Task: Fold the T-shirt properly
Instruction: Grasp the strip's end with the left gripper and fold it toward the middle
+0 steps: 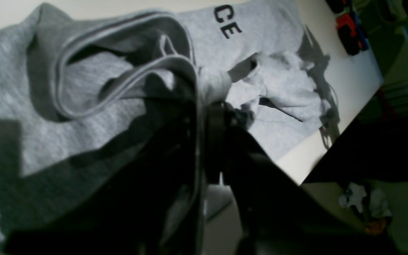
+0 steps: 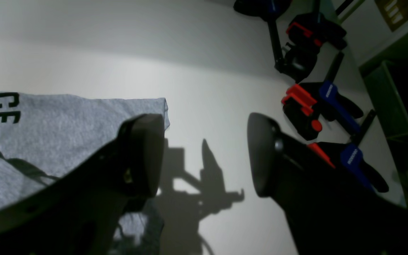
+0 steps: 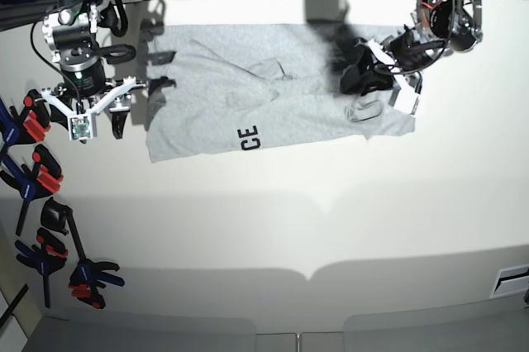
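The grey T-shirt (image 3: pixel 273 104) lies spread across the far part of the white table, with the black letters "CE" (image 3: pixel 247 138) near its front edge. My left gripper (image 3: pixel 357 79) is at the shirt's right part by the bottom hem. In the left wrist view it (image 1: pixel 213 106) is shut on a bunch of grey fabric at the bottom hem (image 1: pixel 119 71), and the cloth is pulled up in folds. My right gripper (image 3: pixel 132 108) is open and empty at the shirt's left edge. In the right wrist view it (image 2: pixel 204 156) hangs above the table, one finger (image 2: pixel 143 152) over the shirt's corner (image 2: pixel 66 131).
Several red, blue and black clamps (image 3: pixel 37 178) lie along the table's left edge, and they also show in the right wrist view (image 2: pixel 313 106). The table's edge (image 1: pixel 345 127) runs close to the shirt's sleeve in the left wrist view.
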Robot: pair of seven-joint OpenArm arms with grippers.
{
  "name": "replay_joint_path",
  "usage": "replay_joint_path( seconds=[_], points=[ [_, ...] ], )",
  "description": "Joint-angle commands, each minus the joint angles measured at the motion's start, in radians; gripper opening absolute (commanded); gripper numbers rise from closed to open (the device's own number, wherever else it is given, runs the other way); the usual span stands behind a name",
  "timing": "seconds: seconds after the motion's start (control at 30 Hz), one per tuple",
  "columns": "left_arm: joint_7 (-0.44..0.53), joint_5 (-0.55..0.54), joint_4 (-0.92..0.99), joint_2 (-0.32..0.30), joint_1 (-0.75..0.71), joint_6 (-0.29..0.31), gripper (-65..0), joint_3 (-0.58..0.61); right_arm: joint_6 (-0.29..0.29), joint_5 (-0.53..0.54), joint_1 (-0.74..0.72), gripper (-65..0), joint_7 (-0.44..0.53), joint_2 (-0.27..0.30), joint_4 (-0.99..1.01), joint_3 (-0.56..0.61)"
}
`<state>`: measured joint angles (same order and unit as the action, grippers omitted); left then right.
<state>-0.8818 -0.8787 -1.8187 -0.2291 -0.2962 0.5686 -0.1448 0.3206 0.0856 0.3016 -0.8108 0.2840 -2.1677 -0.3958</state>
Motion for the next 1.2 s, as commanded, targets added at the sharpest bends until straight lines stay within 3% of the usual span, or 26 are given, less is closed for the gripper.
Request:
replay_joint_path(
  seconds=[0.0,0.1,0.13,0.23,0.3,0.4,0.47,0.63,0.8,1.03,1.17],
  points=[
    [0.032,-0.026,-0.016,-0.003,0.008,0.007,-65.0,-0.003,-0.008,0.003,-0.008,-29.9,0.024,0.012,-0.019,-0.007],
    [0.040,-0.027,-0.016,-0.001,0.008,0.006,-65.0,-0.002,-0.008,0.003,-0.008,-29.9,0.026,0.012,-0.019,-0.007],
    [0.040,-0.028,-0.016,-0.001,0.008,0.007,-61.1,-0.002,-0.008,0.003,-0.008,-30.0,0.030,0.013,-0.019,-0.007],
    [0.038,-0.048,-0.016,-0.002,0.008,0.006,-41.1,0.004,-0.007,0.003,-0.008,-30.0,0.065,0.012,-0.019,-0.007],
    [0.014,-0.092,-0.016,-0.002,0.008,0.007,-33.9,0.018,-0.008,0.003,-0.008,-30.0,0.108,0.012,-0.019,-0.007],
    [-0.048,-0.175,-0.016,-0.002,0.008,0.008,-33.8,0.072,-0.008,0.003,-0.008,-30.0,0.116,0.012,-0.019,-0.007],
    [-0.055,-0.175,-0.016,-0.002,0.009,0.016,-33.8,0.116,-0.008,0.003,-0.008,-30.0,0.115,0.012,-0.019,-0.007],
    [0.018,-0.063,-0.016,-0.007,0.034,0.030,-33.8,0.137,-0.007,-0.001,-0.008,-30.0,0.111,0.013,-0.019,-0.007],
    [0.031,-0.010,-0.016,-0.056,0.062,0.030,-33.8,0.137,-0.006,0.058,-0.008,-30.0,-0.047,0.013,0.003,-0.007],
    [0.031,-0.012,-0.016,-0.076,0.063,0.029,-33.8,0.137,-0.006,0.098,-0.034,-29.9,-0.035,0.013,0.287,-0.008],
    [0.031,-0.011,-0.016,-0.076,0.064,0.029,-33.8,0.137,0.003,0.229,-0.074,-30.0,-0.058,0.012,0.430,-0.008]
  ],
)
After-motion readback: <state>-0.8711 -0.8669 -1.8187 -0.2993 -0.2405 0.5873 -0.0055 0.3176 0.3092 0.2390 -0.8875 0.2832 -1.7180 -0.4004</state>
